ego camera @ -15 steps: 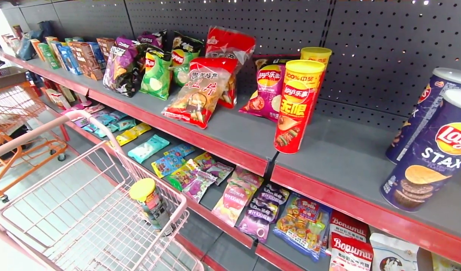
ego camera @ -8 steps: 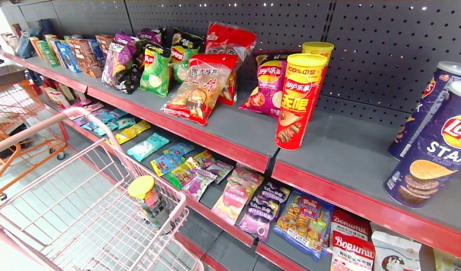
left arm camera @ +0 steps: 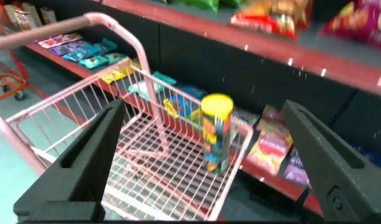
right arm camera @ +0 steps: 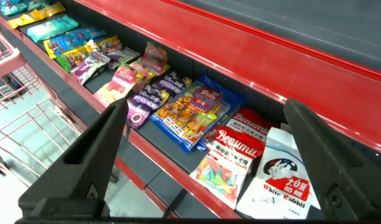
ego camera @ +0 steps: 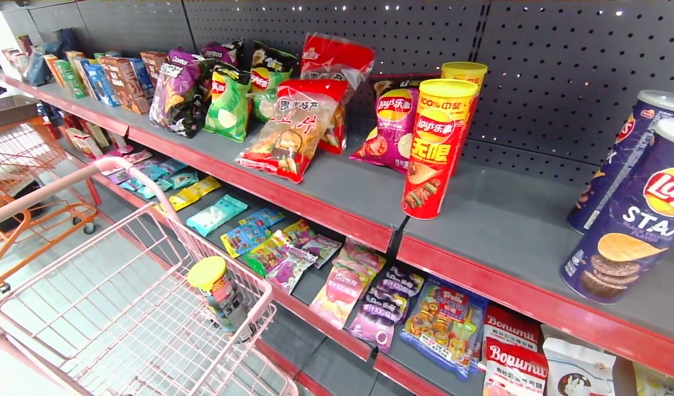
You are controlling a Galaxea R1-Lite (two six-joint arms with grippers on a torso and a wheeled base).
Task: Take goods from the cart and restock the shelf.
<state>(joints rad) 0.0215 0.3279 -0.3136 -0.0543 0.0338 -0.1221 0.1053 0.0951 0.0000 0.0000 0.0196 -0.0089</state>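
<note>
The head camera sits high and looks forward and down, slantwise along the shelf (ego camera: 364, 187), with the pink cart (ego camera: 262, 297) at its lower left. The left wrist camera looks down between the spread fingers of the left gripper (left arm camera: 202, 106) into that cart, near the yellow-lidded can (left arm camera: 215, 132) that the head view shares. The right wrist camera, between the spread fingers of the right gripper (right arm camera: 206, 102), closely faces the lower tier (right arm camera: 162, 155); its white rabbit bag (right arm camera: 280, 183) also lies at the head view's bottom right.

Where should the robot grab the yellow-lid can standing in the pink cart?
Probably around its round body just under the lid, coming down from above. The can stands upright in the cart corner, wire walls close beside it, so the top is freest.
</note>
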